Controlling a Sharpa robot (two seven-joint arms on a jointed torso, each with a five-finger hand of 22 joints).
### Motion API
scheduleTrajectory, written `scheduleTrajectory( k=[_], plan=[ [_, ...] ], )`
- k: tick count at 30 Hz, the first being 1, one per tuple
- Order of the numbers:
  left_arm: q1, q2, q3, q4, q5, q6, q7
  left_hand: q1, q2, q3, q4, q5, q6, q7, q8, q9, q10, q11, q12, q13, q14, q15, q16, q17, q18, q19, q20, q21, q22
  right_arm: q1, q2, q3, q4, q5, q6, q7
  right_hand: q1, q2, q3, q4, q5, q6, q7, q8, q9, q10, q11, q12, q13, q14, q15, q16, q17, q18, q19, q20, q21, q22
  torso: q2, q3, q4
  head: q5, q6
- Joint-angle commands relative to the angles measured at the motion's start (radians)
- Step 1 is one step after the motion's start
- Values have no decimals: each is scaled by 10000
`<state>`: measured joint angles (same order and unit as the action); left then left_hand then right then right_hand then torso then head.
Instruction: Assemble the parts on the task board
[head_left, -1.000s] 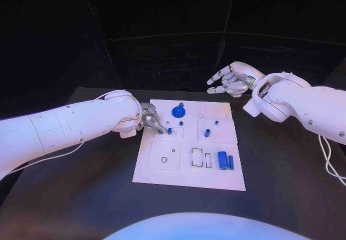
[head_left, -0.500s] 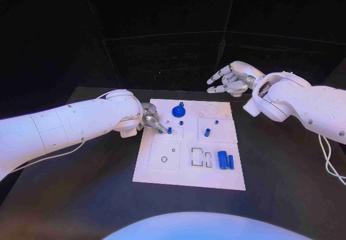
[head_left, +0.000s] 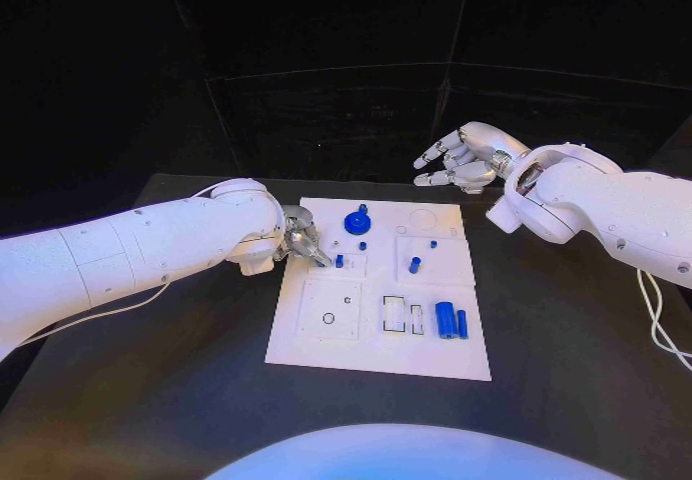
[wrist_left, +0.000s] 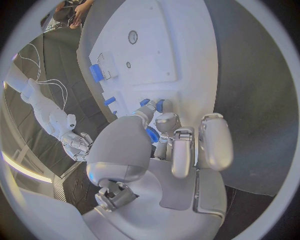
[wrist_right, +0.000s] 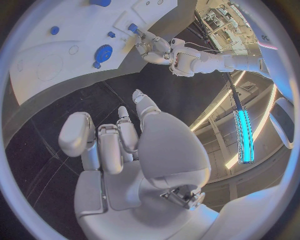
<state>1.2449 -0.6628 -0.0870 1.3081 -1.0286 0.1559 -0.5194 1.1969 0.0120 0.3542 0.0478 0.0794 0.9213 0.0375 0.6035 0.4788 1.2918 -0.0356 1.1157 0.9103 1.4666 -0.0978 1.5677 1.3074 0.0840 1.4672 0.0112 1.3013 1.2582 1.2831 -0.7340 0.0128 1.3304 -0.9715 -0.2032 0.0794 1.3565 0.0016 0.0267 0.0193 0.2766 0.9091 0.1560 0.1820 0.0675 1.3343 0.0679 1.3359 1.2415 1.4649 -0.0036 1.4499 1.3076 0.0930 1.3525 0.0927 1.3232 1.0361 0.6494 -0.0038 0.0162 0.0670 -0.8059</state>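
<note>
The white task board (head_left: 378, 340) lies in the middle of the table. My left hand (head_left: 302, 240) hovers over the board's left edge, its thumb and a fingertip closing on a small blue peg (wrist_left: 159, 105) on the board, right beside another blue peg (head_left: 338, 262) standing in it. The other fingers (wrist_left: 209, 140) are curled in. A round blue knob (head_left: 359, 216) sits near the far edge, and a further peg (head_left: 414, 265) stands mid-board. My right hand (head_left: 462, 160) hovers beyond the board's far right corner, fingers curled and holding nothing.
Two blue cylinders (head_left: 451, 321) lie side by side on the board's right part, next to rectangular slots (head_left: 402, 314). A square panel with a small hole (head_left: 330, 309) sits on the near left. Black table surrounds the board; a white cable (head_left: 661, 320) hangs at the right.
</note>
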Motion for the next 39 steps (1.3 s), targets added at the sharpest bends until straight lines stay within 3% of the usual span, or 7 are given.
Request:
scheduleTrajectory(
  k=[1, 3, 5, 8, 25, 32, 39],
  plan=[
    [-5, 13, -11, 22, -2, -139, 109, 126, 2, 1336, -449, 86, -105, 67, -10, 3, -62, 8, -87, -56, 1042, 21, 31, 2634, -104, 114, -31, -80, -17, 19, -3, 5, 9, -2, 34, 91, -22, 85, 16, 54, 69, 43, 2, 42, -10, -62, -2, -32, -5, 538, -76, -56, 225, 72, -81, 7, -36, -10, -1, -4, 1, 5, -18],
    [-5, 16, -11, 24, -2, -193, 153, -236, -206, 2313, -572, 136, -93, 104, 92, 66, -21, 31, -107, -84, 1042, 48, 31, 2634, -111, 113, 27, -96, -15, 19, 0, 5, 8, -2, 38, 93, -22, 85, 16, 54, 69, 43, 2, 42, -10, -62, -2, -32, -5, 538, -76, -56, 225, 72, -81, 7, -36, -10, -1, -1, 4, 7, -16],
    [-5, 16, -11, 29, -2, -243, 192, -428, -410, 2669, -668, 118, -154, 97, 129, 100, -13, 49, -120, -106, 1042, 67, 31, 2634, -100, 111, 21, -109, -20, 19, 1, 5, 7, -2, 42, 94, -22, 85, 16, 54, 69, 43, 2, 42, -10, -62, -2, -32, -5, 538, -76, -56, 225, 72, -81, 7, -36, -10, -3, 1, 4, 2, -19],
    [-5, 5, -11, 52, -2, -315, 253, -684, -504, 3158, -739, 121, -171, 95, 225, 166, 7, 63, -129, -127, 1042, 59, 31, 2634, -102, 112, 37, -118, -14, 19, 1, 5, 6, -2, 49, 94, -22, 85, 16, 54, 69, 43, 2, 42, -10, -62, -2, -32, -5, 538, -76, -56, 225, 72, -81, 7, -36, -10, 0, 0, 3, -3, -23],
    [75, -243, -3, 330, -1, -192, 383, -1018, -659, 3857, -952, 211, -202, 86, 397, 285, 41, 55, -133, -140, 1042, 62, 31, 2634, -94, 102, 43, -164, -35, 19, -4, 5, -2, -2, 111, 77, -22, 85, 16, 54, 69, 43, 2, 42, -10, -62, -2, -32, -5, 538, -76, -56, 225, 72, -81, 7, -36, -10, -11, 9, 12, 6, -16],
    [292, -308, 1, 301, 415, 342, 418, -1027, -681, 3994, -1030, 209, -206, 90, 428, 307, 38, 58, -152, -164, 1042, 67, 31, 2634, -79, 78, 48, -232, -102, 19, 9, 5, -14, -2, 140, 75, -22, 85, 16, 54, 69, 43, 2, 42, -10, -62, -2, -32, -5, 538, -76, -56, 225, 72, -81, 7, -36, -10, 3, 4, -12, 9, 4],
    [638, -159, 4, -76, 1403, 1524, 372, -1019, -674, 4067, -1069, 203, -221, 102, 434, 313, 11, 65, -201, -227, 1042, 77, 31, 2634, -78, 69, 54, -246, -110, 19, 24, 5, -27, -2, 145, 73, -22, 85, 16, 54, 69, 43, 2, 42, -10, -62, -2, -32, -5, 538, -76, -56, 225, 72, -81, 7, -36, -10, 1, 11, -10, 15, 3]
  ],
)
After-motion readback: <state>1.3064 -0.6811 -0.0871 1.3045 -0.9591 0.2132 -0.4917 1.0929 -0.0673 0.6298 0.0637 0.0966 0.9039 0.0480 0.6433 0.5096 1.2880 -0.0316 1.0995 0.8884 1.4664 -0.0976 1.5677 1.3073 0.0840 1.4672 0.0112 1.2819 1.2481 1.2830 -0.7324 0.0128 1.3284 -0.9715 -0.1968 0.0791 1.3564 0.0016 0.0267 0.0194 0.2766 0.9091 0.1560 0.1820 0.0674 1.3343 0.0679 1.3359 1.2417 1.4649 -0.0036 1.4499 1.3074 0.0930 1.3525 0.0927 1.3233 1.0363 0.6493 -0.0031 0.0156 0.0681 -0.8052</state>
